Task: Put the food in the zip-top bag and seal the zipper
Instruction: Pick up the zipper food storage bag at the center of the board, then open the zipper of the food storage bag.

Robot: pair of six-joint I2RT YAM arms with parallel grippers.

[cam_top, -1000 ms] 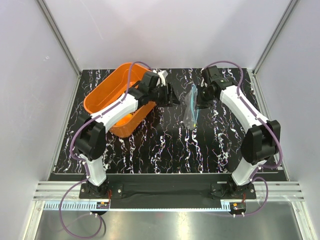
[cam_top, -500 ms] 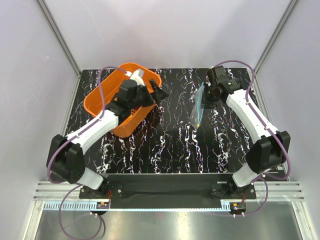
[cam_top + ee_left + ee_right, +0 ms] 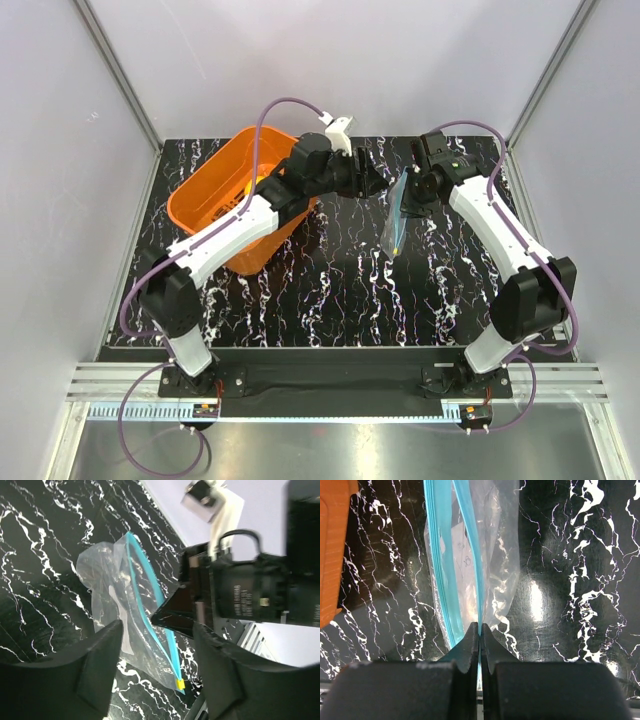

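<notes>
The zip-top bag (image 3: 392, 225) hangs tilted above the table, a clear pouch with its mouth parted. My right gripper (image 3: 407, 195) is shut on one lip of the light-blue zipper (image 3: 479, 570); the other lip (image 3: 437, 555) stands apart to the left. My left gripper (image 3: 383, 184) is open and empty, just left of the bag. In the left wrist view the bag (image 3: 107, 590) and its zipper (image 3: 150, 600) lie beyond my open fingers (image 3: 95, 675), with a yellow slider (image 3: 179, 684) at the strip's end. No food shows clearly.
The orange slotted basket (image 3: 205, 195) stands at the back left, its inside largely hidden by my left arm. Its edge shows in the right wrist view (image 3: 332, 545). The black marbled table (image 3: 330, 290) is walled by white panels.
My left gripper has risen and moved a little to the right, beside the bag. My right gripper has kept hold of the bag and barely moved.
</notes>
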